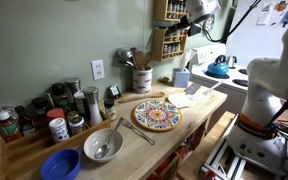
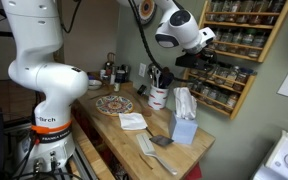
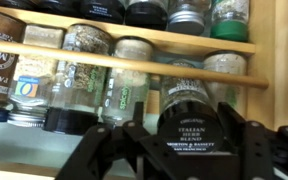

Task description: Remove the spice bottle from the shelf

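Observation:
The shelf (image 1: 169,35) is a small light-brown wooden rack on the wall, with rows of small spice jars; it also shows in an exterior view (image 2: 254,50) and fills the wrist view (image 3: 184,45). My gripper (image 1: 189,22) is up against its front (image 2: 209,55). In the wrist view my gripper (image 3: 184,135) has its black fingers on both sides of a spice bottle (image 3: 189,105) with a black cap reading "Italian Herb Blend". The bottle stands out in front of the row, close to the camera. The fingers don't touch its sides.
Below the shelf is a wooden counter with a patterned plate (image 1: 157,114), a bowl with a spoon (image 1: 102,146), a blue bowl (image 1: 60,164), a utensil crock (image 1: 141,78) and a tissue box (image 2: 182,125). A low stepped stand with larger jars (image 1: 34,115) sits further along the counter.

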Controlling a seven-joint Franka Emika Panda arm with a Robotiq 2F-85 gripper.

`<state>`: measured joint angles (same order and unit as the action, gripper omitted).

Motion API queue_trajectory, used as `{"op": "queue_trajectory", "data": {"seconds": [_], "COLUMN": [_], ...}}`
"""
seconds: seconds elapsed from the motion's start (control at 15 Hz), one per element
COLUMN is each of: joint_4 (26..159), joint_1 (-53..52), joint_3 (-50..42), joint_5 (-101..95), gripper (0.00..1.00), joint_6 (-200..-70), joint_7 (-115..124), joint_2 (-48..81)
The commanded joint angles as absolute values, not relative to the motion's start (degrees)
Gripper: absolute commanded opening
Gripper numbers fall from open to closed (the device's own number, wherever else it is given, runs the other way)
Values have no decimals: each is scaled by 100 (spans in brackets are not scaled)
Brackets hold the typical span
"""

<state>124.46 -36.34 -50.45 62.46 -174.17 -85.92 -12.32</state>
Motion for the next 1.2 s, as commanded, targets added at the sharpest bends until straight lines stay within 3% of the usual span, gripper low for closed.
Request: {"op": "queue_trajectory", "data": {"seconds": [0.0, 0.27, 0.33, 0.53, 1.13], "joint_4": [12464, 12457, 12454, 12452, 12776], "joint_1": [-3487, -3414, -3393, -3334, -2957], "joint_3": [-4910, -4850, -4839, -4801, -4282], "joint_5": [6048, 5984, 5964, 5904, 5386], "gripper": [75, 67, 51, 29, 29], "joint_6": [-17456, -17437, -17414, -17374, -17546], "joint_7": [-8404, -8364, -8350, -8273, -7908], "joint_2": [-1217, -1209, -1200, -1164, -1522]}}
